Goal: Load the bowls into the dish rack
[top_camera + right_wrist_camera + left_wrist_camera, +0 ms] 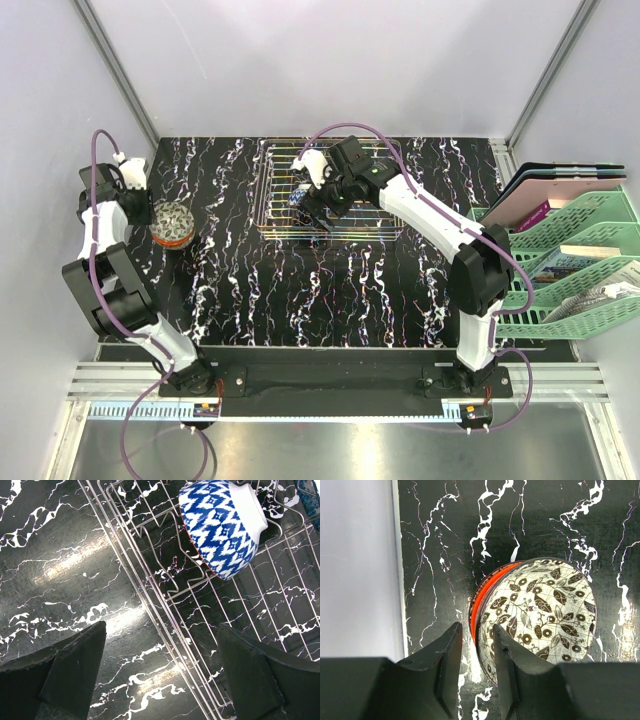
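A bowl (172,222) with an orange outside and a black leaf pattern inside (540,610) sits on the black marbled table at the far left. My left gripper (475,630) hovers above its near rim, the fingers short of it and not around it, jaws parted. The dish rack (385,235), a shallow silvery wire basket, stands at the back centre. A blue-and-white patterned bowl (220,525) lies tilted on its side inside it (297,200). My right gripper (161,627) hangs wide open and empty above the dish rack's (165,610) edge, a little short of that bowl.
Green stacked plastic trays (570,260) holding folders and papers stand at the right edge. A white wall (360,570) runs close beside the left bowl. The right arm (430,215) stretches diagonally over the dish rack's right part.
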You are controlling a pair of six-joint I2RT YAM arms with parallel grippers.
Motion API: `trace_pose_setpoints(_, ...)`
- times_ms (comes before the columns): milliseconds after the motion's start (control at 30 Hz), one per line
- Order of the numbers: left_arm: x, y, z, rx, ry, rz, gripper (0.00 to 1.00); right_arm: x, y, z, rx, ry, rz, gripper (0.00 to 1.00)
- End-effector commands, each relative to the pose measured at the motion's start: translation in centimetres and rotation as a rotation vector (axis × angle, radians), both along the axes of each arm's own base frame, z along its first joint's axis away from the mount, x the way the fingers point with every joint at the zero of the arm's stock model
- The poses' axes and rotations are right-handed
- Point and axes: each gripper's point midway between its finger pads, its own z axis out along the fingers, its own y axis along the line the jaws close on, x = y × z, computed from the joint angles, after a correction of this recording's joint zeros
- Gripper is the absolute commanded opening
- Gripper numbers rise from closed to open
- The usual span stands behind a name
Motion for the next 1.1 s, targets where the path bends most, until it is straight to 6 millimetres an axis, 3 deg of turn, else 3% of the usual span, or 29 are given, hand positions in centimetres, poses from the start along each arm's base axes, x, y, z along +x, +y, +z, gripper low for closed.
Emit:
trace_pose_setpoints(0,0.9,0.3,1.2,0.02,-0.041,-0.011,0.35,-0.4,1.0,2.8,0.057,-0.057,0.029,0.99)
trace_pose_setpoints(567,0.8,0.8,-1.3,0.034,0.024,0.005,0.35,-0.4,1.2,2.6,0.054,-0.053,0.03,0.99)
trace_pose_setpoints(733,0.9,0.6,-1.2,0.033,0.022,0.002,0.19,-0.3,1.2,2.6,0.054,-0.054,0.031,0.99)
trace_pose_setpoints(1067,1.0,0.4,0.0,0.048,-0.004,-0.002,0.15,-0.5,1.2,2.3,0.053,-0.046,0.035,1.0)
